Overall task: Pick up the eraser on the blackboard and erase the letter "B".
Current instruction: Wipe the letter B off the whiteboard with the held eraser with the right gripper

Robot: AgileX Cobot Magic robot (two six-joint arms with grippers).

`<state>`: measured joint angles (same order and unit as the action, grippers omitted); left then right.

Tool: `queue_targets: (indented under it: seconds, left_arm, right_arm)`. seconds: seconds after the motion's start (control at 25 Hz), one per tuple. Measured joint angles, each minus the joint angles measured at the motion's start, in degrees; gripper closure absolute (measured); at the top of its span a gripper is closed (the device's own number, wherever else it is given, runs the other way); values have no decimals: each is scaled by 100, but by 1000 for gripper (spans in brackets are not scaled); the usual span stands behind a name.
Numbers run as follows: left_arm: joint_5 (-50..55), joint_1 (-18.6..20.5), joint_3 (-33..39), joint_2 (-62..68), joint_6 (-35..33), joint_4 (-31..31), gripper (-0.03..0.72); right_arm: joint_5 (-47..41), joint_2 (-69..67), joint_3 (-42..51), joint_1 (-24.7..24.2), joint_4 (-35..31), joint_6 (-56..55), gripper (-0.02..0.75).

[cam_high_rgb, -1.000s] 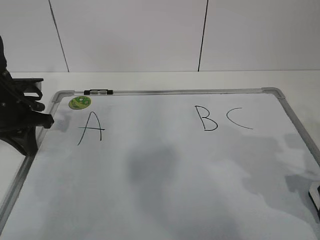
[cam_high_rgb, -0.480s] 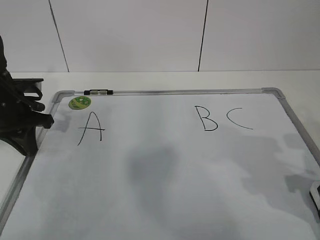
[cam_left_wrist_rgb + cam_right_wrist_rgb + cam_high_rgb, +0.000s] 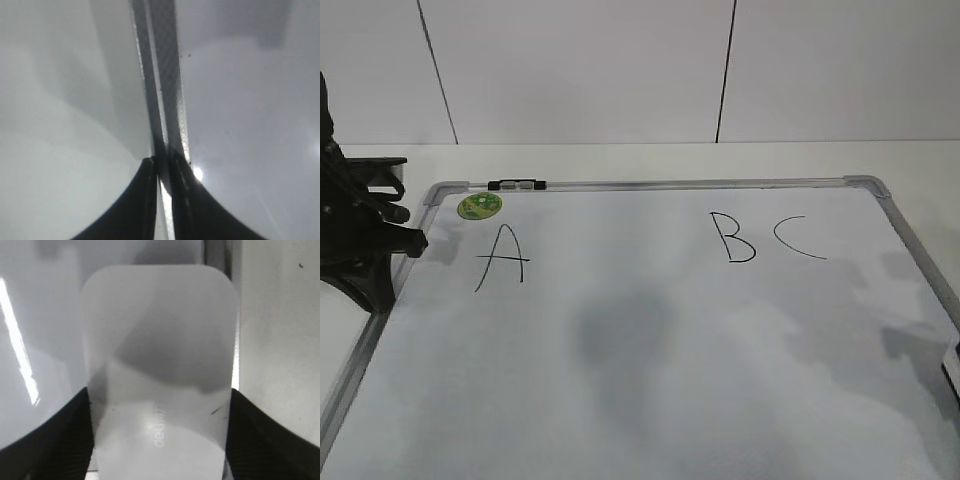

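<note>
right claw (image 3: 160,440) straddles the eraser (image 3: 160,365), dark fingers (image 3: 60,435) hugging both long sides; looks gripped, though contact isn't clear. the eraser is a white, smooth, rounded oblong with faint grey lettering, sitting at the whiteboard's (image 3: 650,400) right edge. in the exterior view its visible sliver (image 3: 953,372) has slid further toward the frame edge over the last second, so the pickup seems underway. left claw (image 3: 161,167) is closed with nothing in it, parked over the grey metal frame. letter "B" (image 3: 732,236) is untouched: thin black strokes on a glossy white board, between the "A" (image 3: 500,257) and the "C" (image 3: 798,238). green round magnet (image 3: 479,206) top left.
</note>
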<state>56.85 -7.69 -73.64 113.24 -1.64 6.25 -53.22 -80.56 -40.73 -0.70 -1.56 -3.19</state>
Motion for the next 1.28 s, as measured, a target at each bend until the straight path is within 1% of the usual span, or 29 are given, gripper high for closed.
queue_targets:
  seconds: [0.2, 0.28, 0.36, 0.52, 0.68, 0.8, 1.04, 1.16, 1.28]
  left_arm:
    - [4, 0, 0, 0, 0, 0, 646]
    - [13, 0, 0, 0, 0, 0, 646]
    - [13, 0, 0, 0, 0, 0, 645]
    - [13, 0, 0, 0, 0, 0, 645]
    - [13, 0, 0, 0, 0, 0, 645]
    - [27, 0, -8, 0, 0, 0, 645]
    - [31, 0, -8, 0, 0, 0, 645]
    - [40, 0, -8, 0, 0, 0, 645]
    - [44, 0, -8, 0, 0, 0, 645]
  right_arm:
    - [-723, 0, -572, 12, -9, -8, 201]
    - [-1028, -12, -898, 113, -20, -8, 201]
    - [-1215, -55, -1213, 269, -44, -8, 201]
    - [-1541, -557, -2100, 865, -57, -38, 201]
    - [-1640, -1340, -3098, 1315, -147, -137, 202]
    - [-1656, -1942, -3945, 1467, -209, -149, 202]
    - [-1667, -3223, -5645, 1532, -237, -158, 202]
    - [-1667, -3716, -6234, 1567, -279, -158, 202]
    - [-1667, -4102, -6617, 1683, -287, -171, 202]
